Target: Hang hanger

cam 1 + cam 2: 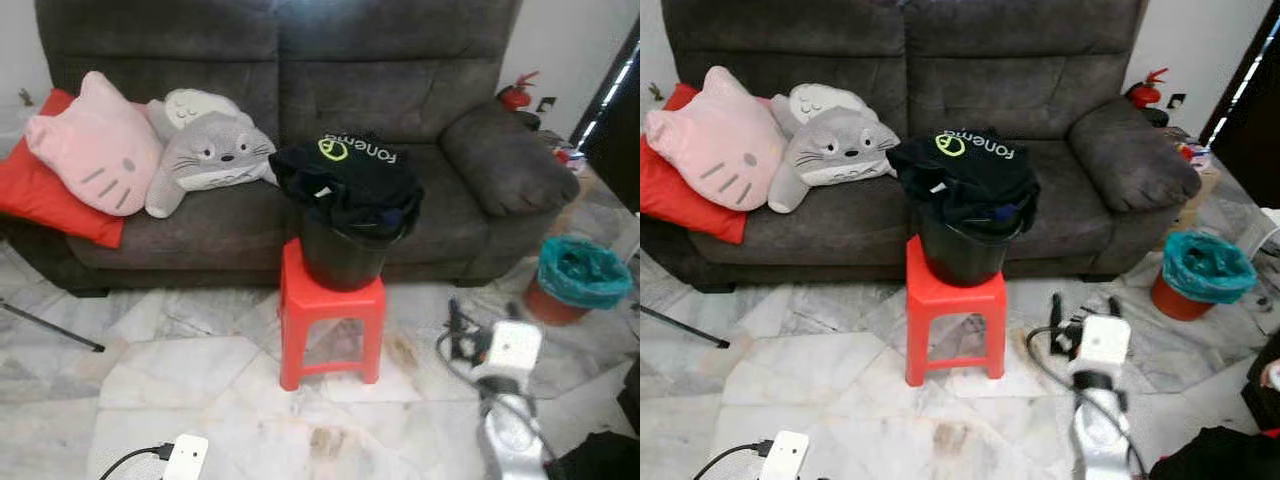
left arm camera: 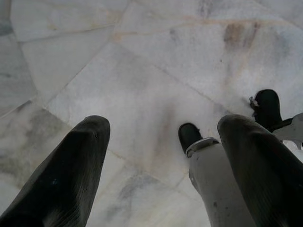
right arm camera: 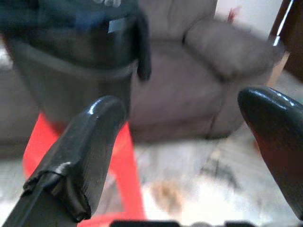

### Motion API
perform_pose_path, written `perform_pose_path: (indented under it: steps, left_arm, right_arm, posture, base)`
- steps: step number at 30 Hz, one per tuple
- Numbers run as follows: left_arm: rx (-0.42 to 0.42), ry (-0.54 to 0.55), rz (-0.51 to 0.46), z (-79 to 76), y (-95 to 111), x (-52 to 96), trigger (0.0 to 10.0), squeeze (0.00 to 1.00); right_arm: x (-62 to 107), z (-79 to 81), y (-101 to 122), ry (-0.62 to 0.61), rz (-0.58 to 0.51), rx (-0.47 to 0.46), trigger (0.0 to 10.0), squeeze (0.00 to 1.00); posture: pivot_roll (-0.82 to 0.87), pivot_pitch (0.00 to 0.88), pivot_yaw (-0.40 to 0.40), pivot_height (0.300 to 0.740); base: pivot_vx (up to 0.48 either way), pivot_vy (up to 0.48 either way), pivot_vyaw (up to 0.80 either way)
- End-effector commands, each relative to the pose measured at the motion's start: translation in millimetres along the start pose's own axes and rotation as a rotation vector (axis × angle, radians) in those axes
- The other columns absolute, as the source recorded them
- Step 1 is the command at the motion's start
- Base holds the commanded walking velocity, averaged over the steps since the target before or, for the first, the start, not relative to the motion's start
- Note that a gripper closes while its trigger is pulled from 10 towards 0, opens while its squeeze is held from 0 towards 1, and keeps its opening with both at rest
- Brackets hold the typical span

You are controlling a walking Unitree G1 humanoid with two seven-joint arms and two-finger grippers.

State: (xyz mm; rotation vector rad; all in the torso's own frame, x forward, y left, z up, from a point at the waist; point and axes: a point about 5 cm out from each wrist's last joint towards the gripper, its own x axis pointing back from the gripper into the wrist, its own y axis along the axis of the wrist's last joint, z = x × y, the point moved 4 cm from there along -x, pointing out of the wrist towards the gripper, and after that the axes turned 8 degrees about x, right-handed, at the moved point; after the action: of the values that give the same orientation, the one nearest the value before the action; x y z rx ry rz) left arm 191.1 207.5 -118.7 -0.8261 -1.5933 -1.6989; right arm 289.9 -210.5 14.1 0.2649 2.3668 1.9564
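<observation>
A black garment (image 1: 348, 180) with a green print lies heaped over a black bucket (image 1: 342, 260). The bucket stands on a red plastic stool (image 1: 330, 325) in front of a grey sofa (image 1: 400, 90). My right gripper (image 1: 1083, 303) is low at the right of the stool, open, with nothing between its fingers. In the right wrist view its fingers (image 3: 90, 142) point toward the sofa, to the right of the stool (image 3: 123, 179) and the bucket (image 3: 71, 80). My left gripper (image 2: 165, 123) hangs open over the marble floor (image 2: 142, 71), beside my own leg (image 2: 213, 179).
A pink cat cushion (image 1: 95, 145), a grey plush (image 1: 205, 150) and a red cushion (image 1: 45, 195) lie on the sofa's left. A red bin with a teal liner (image 1: 575, 280) stands at the right. A thin black rod (image 1: 50, 328) lies on the floor at the left.
</observation>
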Motion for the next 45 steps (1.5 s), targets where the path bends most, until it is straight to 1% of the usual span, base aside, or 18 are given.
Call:
perform_pose_path:
  steps: [1,5,7,8,9,11,14,16,18,19,20,21,23,34,42,45]
  left_arm:
    - [0.008,0.009,0.004,2.4,-3,0.8,10.0,0.0]
    - [0.008,0.012,0.005,3.3,-4,1.3,10.0,0.0]
    - [0.018,0.011,0.0,3.2,-3,1.3,10.0,0.0]
    - [0.021,0.009,-0.003,3.0,-3,1.2,10.0,0.0]
    - [0.021,0.009,-0.003,3.0,-3,1.2,10.0,0.0]
    - [0.014,0.001,0.004,2.3,-4,1.3,10.0,0.0]
    - [0.007,-0.001,0.006,2.1,-4,1.2,10.0,0.0]
    - [0.007,-0.001,0.005,2.2,-4,1.2,10.0,0.0]
    - [0.008,-0.002,0.004,2.2,-3,1.1,10.0,0.0]
    - [0.008,-0.002,0.004,2.2,-3,1.1,10.0,0.0]
    - [0.009,-0.002,0.003,2.3,-3,1.0,10.0,0.0]
    - [0.009,-0.002,0.003,2.4,-3,1.0,10.0,0.0]
    - [0.008,-0.004,0.005,2.1,-3,0.9,10.0,0.0]
    - [0.017,-0.002,0.017,3.0,-5,1.1,10.0,0.0]
    - [0.019,-0.003,0.022,2.2,-7,1.5,10.0,0.0]
    - [0.02,-0.002,0.025,1.8,-8,1.5,10.0,0.0]
  right_arm:
    - [-2.3,-7.4,6,-0.013,-0.029,0.021,10.0,0.0]
    - [0.0,-9.1,23,0.003,-0.105,0.055,10.0,0.0]
    - [5.0,-9.0,30,0.013,-0.131,0.06,10.0,0.0]
    - [12.8,-9.1,38,0.026,-0.138,0.063,10.0,0.0]
    - [12.8,-9.1,38,0.026,-0.138,0.063,10.0,0.0]
    - [18.8,-7.9,49,0.048,-0.163,0.099,10.0,0.0]
    - [18.9,-8.6,55,0.047,-0.183,0.105,10.0,0.0]
    - [17.8,-9.7,61,0.039,-0.193,0.102,10.0,0.0]
    - [14.8,-7.4,68,0.048,-0.192,0.088,10.0,0.0]
    - [14.8,-7.4,68,0.048,-0.192,0.088,10.0,0.0]
    - [13.0,-5.3,69,0.051,-0.178,0.051,10.0,0.0]
    - [12.8,-4.8,70,0.052,-0.172,0.042,10.0,0.0]
    - [11.8,-2.0,72,0.065,-0.179,0.053,10.0,0.0]
    - [11.1,-0.4,77,0.064,-0.161,0.044,10.0,0.0]
    - [9.2,-1.6,84,0.06,-0.18,0.072,10.0,0.0]
    - [8.4,-2.6,86,0.054,-0.18,0.068,10.0,0.0]
  posture:
    - [-0.12,0.0,-0.022,0.74]
    - [-0.13,0.0,-0.03,0.74]
    - [-0.13,0.0,-0.031,0.74]
    - [-0.13,0.0,-0.029,0.74]
    - [-0.13,0.0,-0.029,0.74]
    - [-0.14,0.0,-0.021,0.74]
    - [-0.15,0.0,-0.021,0.74]
    - [-0.15,0.0,-0.021,0.74]
    - [-0.14,0.0,-0.022,0.74]
    - [-0.14,0.0,-0.022,0.74]
    - [-0.14,0.0,-0.025,0.74]
    - [-0.14,0.0,-0.025,0.74]
    - [-0.14,0.0,-0.025,0.74]
    - [-0.14,0.0,-0.024,0.74]
    - [-0.14,0.0,-0.023,0.74]
    - [-0.14,0.0,-0.023,0.74]
  base:
    - [0.0,0.0,0.0]
    - [0.0,0.0,0.0]
    - [0.0,0.0,0.0]
    - [0.0,0.0,0.0]
    - [0.0,0.0,0.0]
    - [0.0,0.0,0.0]
    - [0.0,0.0,0.0]
    - [0.0,0.0,0.8]
    - [0.0,0.0,0.8]
    - [0.0,0.0,0.79]
    - [0.0,0.0,0.0]
    - [0.0,0.0,0.0]
    - [0.0,0.0,0.0]
    - [0.0,0.0,0.0]
    - [0.278,0.0,0.0]
    - [0.294,0.0,0.54]
